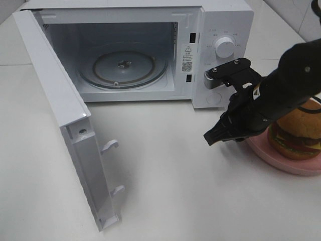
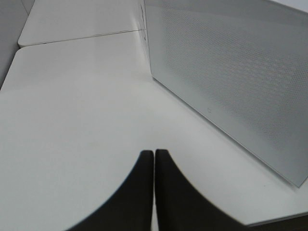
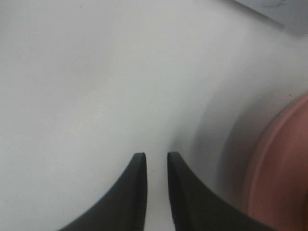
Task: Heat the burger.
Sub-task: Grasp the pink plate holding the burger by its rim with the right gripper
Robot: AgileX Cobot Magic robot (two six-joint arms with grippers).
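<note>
The burger [image 1: 301, 131], with a golden bun over patty, cheese and lettuce, sits on a round pink plate [image 1: 281, 161] at the right edge of the table. My right gripper [image 1: 211, 137] hovers low just left of the plate, pointing down-left. In the right wrist view this gripper [image 3: 157, 156] shows a narrow gap between its black fingers with nothing in it, and the plate rim [image 3: 284, 163] lies beside it. My left gripper [image 2: 154, 154] is shut, fingertips touching, over bare table beside the microwave door's outer face [image 2: 231, 82]. It is out of the exterior view.
A white microwave [image 1: 220, 30] stands at the back with its door [image 1: 65, 120] swung wide open to the left. The glass turntable [image 1: 123, 65] inside carries nothing. White tabletop [image 1: 165, 191] spreads in front.
</note>
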